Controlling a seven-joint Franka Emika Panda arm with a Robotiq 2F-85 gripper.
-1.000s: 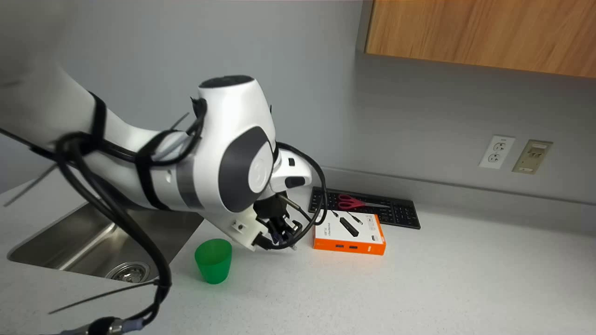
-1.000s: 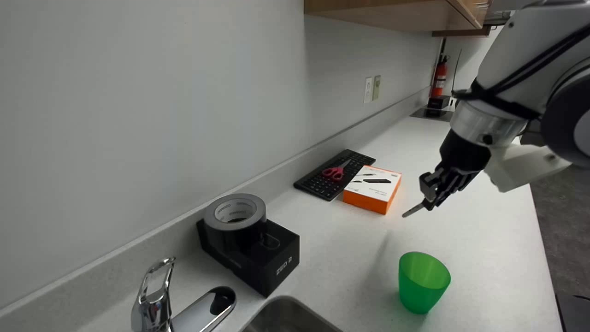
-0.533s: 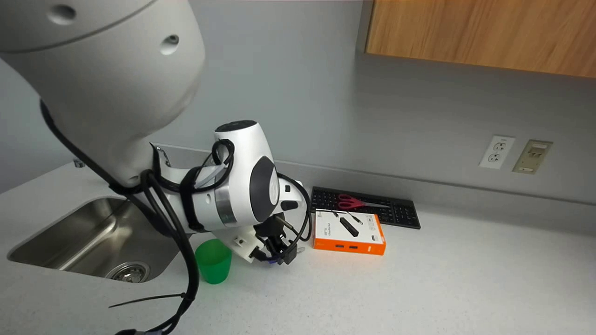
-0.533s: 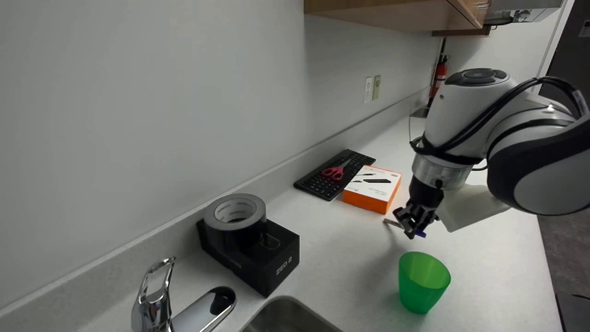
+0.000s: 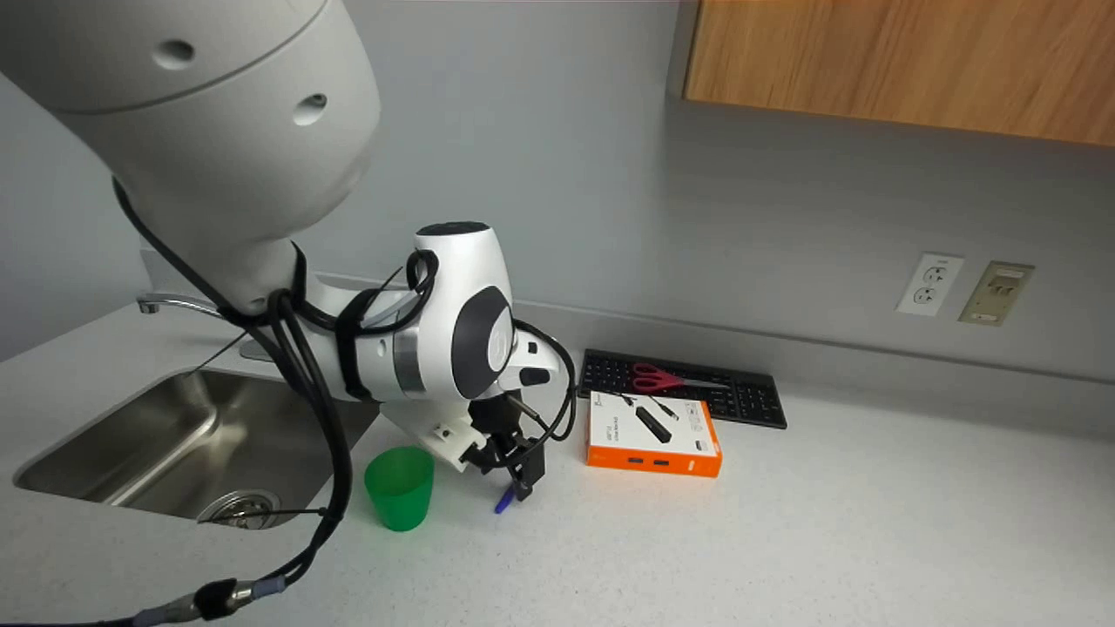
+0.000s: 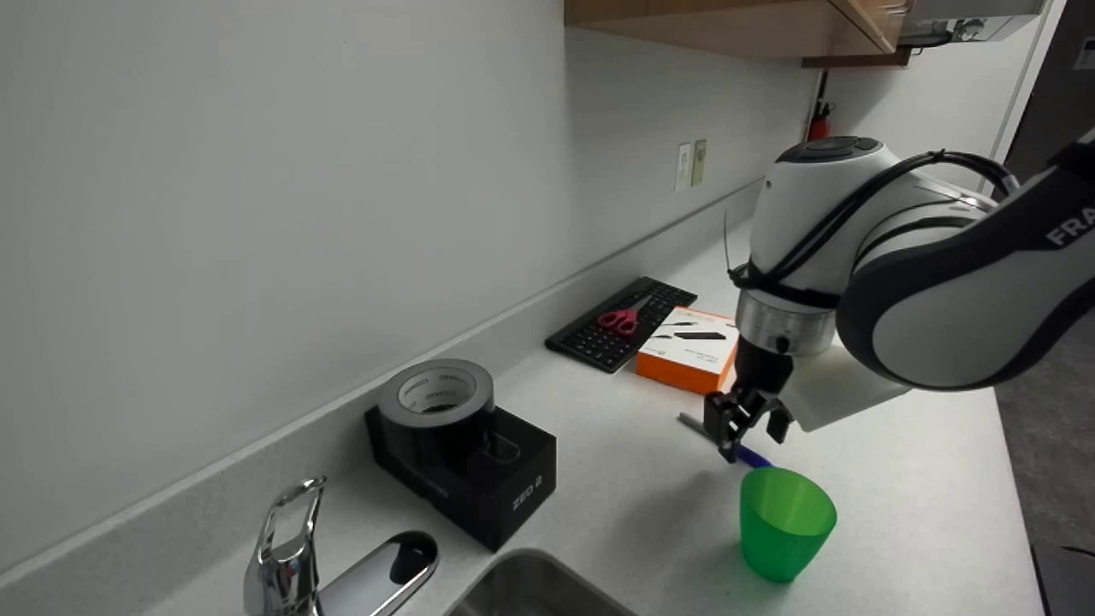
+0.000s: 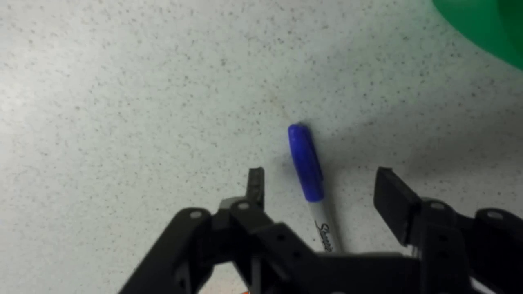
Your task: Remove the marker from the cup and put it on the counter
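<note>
The marker [image 7: 306, 163], blue-capped with a grey barrel, lies on the pale speckled counter [image 7: 143, 102]. My gripper [image 7: 320, 173] stands open over it, one finger to either side, both apart from the marker. The barrel's lower end is hidden behind the gripper body in the wrist view. In an exterior view, the blue cap [image 6: 753, 459] and the grey tip [image 6: 695, 423] show on both sides of the gripper. The green cup [image 6: 783, 530] stands upright close to the cap end; its edge shows at the wrist view's upper right.
An orange and white box [image 5: 653, 435] sits near the gripper, with a black keyboard [image 5: 753, 401] and red scissors [image 5: 658, 379] behind it. A steel sink [image 5: 157, 453] lies beyond the cup. A tape roll [image 6: 436, 393] rests on a black box [image 6: 513, 479] by the faucet [image 6: 287, 547].
My gripper came down to the counter, carrying the marker, and shifted a little towards the cup. Its jaws have parted, and the marker is let go onto the counter. The cup has not moved.
</note>
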